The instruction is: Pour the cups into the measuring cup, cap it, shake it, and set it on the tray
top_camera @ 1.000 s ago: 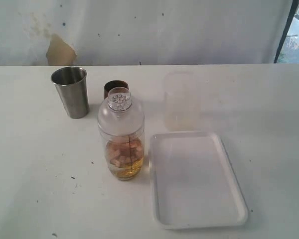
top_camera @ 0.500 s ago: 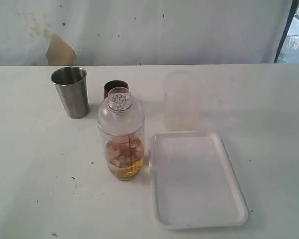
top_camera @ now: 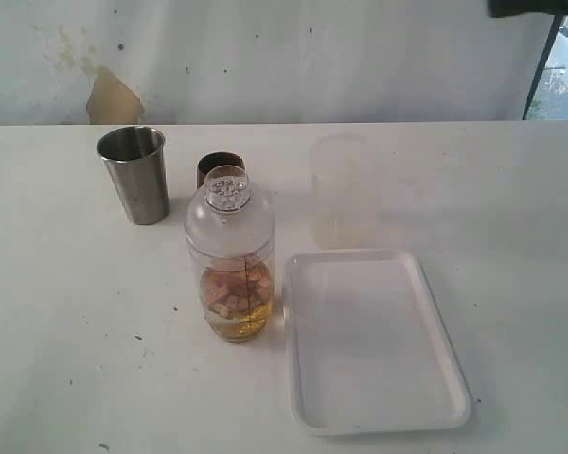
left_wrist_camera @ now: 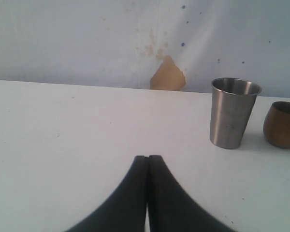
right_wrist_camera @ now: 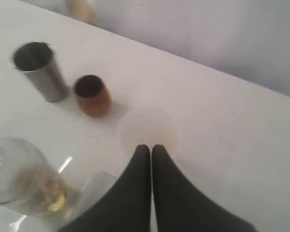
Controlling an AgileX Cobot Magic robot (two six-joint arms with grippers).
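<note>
Picking up something new at the top right edge of the exterior view: a dark blurred shape point(top_camera: 535, 8), not there half a second back (too cut off to name). Finding nothing else shifted on the white table point(top_camera: 66, 331). On to the containers. First, the tall clear plastic measuring cup with the black scale point(top_camera: 232, 284): upright on the table, just beside the left rim of the flat white rectangular tray point(top_camera: 379, 421) and not on it, holding amber liquid and pale tan chunks in its lower part. Seated on top, the clear plastic dome cap point(top_camera: 229, 216), small round neck up. Right behind, touching or not impossible to say, the rounded dark-brown wooden cup point(top_camera: 220, 163); left of that and apart, the tapered shiny steel tumbler point(top_camera: 135, 180). Both upright, mouths dark, contents not readable. Beyond the tray's far edge, the faint frosted translucent cup point(top_camera: 344, 194), upright too. Over to the tools: left gripper point(left_wrist_camera: 147, 158) with black jaws pressed together on nothing, tumbler and wooden cup ahead of it; right gripper point(right_wrist_camera: 151, 148) likewise closed on nothing, tips lined up with the frosted cup in its wrist view.
</note>
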